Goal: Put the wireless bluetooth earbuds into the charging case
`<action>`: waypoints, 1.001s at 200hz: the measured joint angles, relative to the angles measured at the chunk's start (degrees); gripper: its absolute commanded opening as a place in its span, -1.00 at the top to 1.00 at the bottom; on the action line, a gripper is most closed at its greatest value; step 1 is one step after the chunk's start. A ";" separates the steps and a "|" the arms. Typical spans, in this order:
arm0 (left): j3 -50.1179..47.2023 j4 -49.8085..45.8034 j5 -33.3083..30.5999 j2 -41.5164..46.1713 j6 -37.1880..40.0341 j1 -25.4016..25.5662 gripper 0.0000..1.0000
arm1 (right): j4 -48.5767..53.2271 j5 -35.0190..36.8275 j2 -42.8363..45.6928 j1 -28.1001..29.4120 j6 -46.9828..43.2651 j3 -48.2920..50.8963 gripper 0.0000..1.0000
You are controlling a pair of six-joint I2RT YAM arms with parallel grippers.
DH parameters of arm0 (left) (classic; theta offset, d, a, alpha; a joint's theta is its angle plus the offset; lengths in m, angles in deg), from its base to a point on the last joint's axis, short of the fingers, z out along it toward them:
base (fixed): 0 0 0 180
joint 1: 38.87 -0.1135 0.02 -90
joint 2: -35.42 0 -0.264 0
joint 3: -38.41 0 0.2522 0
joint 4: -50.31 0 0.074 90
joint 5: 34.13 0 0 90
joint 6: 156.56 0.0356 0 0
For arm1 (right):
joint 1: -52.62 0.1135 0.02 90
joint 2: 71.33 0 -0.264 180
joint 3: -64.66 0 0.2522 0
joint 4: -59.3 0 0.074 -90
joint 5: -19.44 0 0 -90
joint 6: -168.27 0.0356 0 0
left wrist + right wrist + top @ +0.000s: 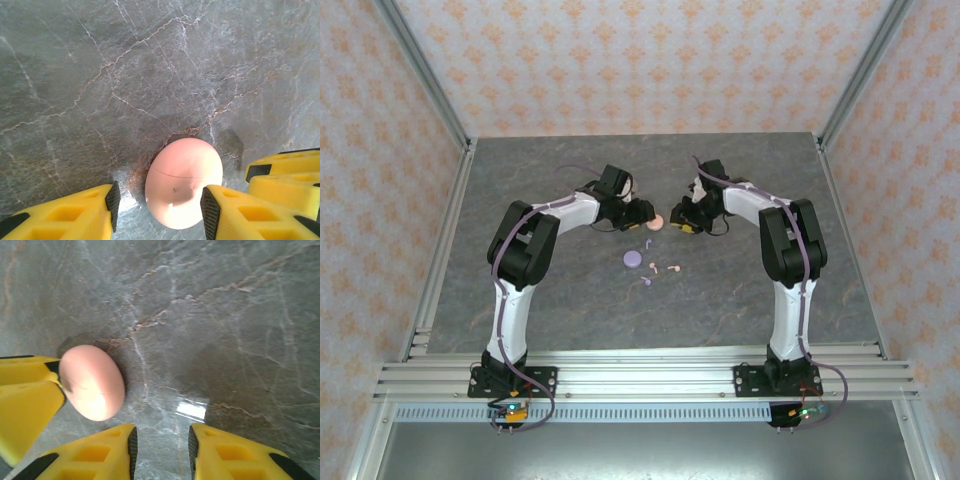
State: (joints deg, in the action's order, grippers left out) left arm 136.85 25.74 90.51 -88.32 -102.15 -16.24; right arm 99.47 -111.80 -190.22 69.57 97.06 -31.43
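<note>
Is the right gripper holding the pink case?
No. The right gripper has just bare table between its fingers, and the pink case sits off to one side.

Mounted high above and behind the arm bases (510, 378), looking down over the whole worktop (720, 300) to its far edge. Set close on each wrist, facing down past the left gripper (159, 202) and right gripper (161, 442). Shared by all three: the pink case (656, 222) mid-worktop.

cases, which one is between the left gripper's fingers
The pale pink case, the only pink one; the lavender case lies well apart from it.
</note>
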 measured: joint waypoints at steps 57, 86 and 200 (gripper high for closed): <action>0.00 1.27 2.12 0.00 0.00 -2.08 -0.02 | -4.76 -3.78 0.00 0.00 3.76 0.66 0.31; 0.02 1.25 2.78 0.00 0.04 -2.38 0.04 | -5.84 -4.24 0.00 0.28 5.27 0.66 0.33; 0.39 1.29 6.16 -0.83 0.04 -2.38 0.08 | -6.80 -5.55 -3.26 1.51 7.17 -0.35 0.41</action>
State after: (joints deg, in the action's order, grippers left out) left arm 137.24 27.03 96.67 -89.15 -102.11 -18.62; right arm 92.67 -117.35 -193.48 71.08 104.23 -31.78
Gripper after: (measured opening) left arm 0.461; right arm 0.298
